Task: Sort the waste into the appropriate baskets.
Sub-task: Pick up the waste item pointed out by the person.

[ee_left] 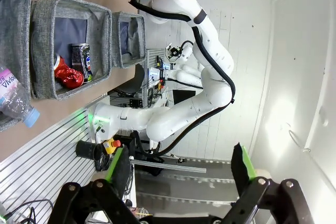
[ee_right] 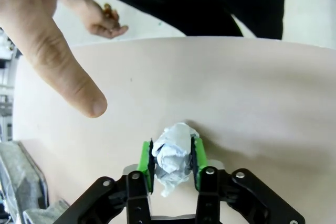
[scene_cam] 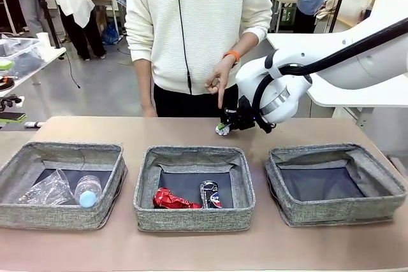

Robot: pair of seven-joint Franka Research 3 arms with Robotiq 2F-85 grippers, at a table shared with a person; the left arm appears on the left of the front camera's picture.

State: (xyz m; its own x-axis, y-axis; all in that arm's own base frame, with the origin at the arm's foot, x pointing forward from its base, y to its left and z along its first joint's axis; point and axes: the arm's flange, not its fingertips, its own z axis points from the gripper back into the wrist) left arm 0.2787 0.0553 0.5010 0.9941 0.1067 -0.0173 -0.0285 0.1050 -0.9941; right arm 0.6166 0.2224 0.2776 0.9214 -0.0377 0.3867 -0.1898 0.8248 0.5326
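In the left basket (scene_cam: 13,176) a plastic bag (scene_cam: 46,190) and a bottle (scene_cam: 87,191) are kept together as plastics. Two cans, a red can (scene_cam: 171,200) and a dark can (scene_cam: 210,193), are lodged in the middle basket (scene_cam: 148,183). The right basket (scene_cam: 389,186) appears reserved for paper. Behind the middle basket, the paper wad (ee_right: 172,159) is pinched between the green pads of the right gripper (ee_right: 171,163), beside a person's pointing hand (scene_cam: 220,82). The left gripper (ee_left: 178,169) is held wide apart, off the table. A tan table (scene_cam: 191,246) is seen, with a busy workshop behind.

L hand (ee_left: 178,169) jaws wide apart, nothing btwn, 3 baskets (ee_left: 100,22) sideways, red can (ee_left: 67,75), bottle (ee_left: 16,100)
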